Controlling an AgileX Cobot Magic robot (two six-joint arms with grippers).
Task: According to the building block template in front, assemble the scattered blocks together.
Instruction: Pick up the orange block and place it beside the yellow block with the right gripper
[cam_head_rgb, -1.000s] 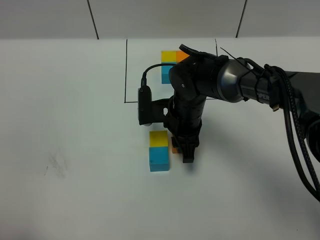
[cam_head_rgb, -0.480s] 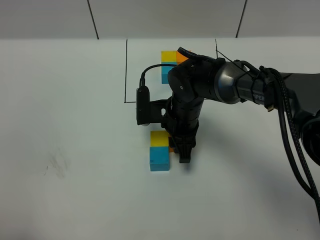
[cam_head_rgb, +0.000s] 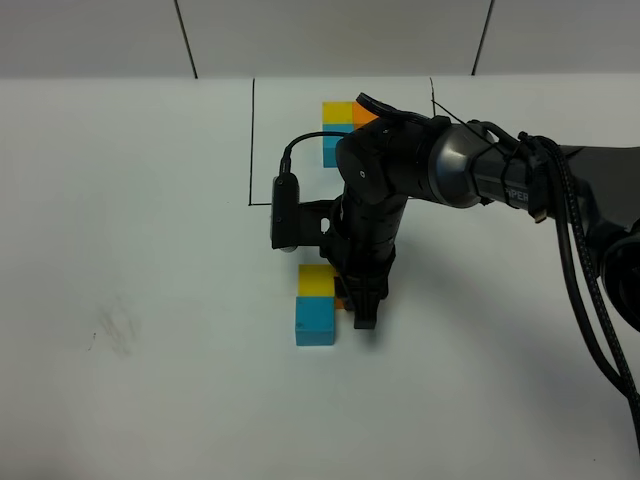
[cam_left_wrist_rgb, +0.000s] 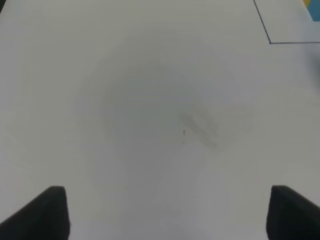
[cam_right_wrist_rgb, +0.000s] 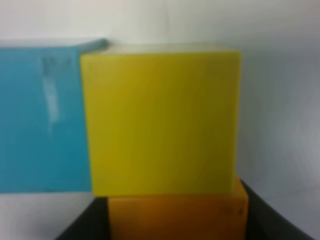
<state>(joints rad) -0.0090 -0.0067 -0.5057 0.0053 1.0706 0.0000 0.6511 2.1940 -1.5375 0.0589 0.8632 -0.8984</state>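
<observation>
Scattered blocks sit just below centre of the exterior high frame. Yellow cube (cam_head_rgb: 318, 280) and cyan cube (cam_head_rgb: 315, 320) touch, cyan nearer the bottom edge. Orange cube (cam_head_rgb: 343, 297), mostly hidden behind the arm, shows only as a sliver at the yellow cube's right side. Right wrist view: yellow cube (cam_right_wrist_rgb: 162, 120) fills centre, cyan cube (cam_right_wrist_rgb: 45, 120) flush beside it, orange cube (cam_right_wrist_rgb: 177, 217) pressed against the yellow one and sitting between the dark jaws.

Right gripper (cam_head_rgb: 358, 305) points down at the table (cam_head_rgb: 130, 230), clamped around the orange cube.

Building block template (cam_head_rgb: 337, 128) lies at upper centre inside the black drawn rectangle (cam_head_rgb: 252, 140), partly covered by the arm.

Left gripper (cam_left_wrist_rgb: 165, 212): dark fingertips (cam_left_wrist_rgb: 50, 212) spread wide apart at the frame's lower corners over bare table, holding nothing.
</observation>
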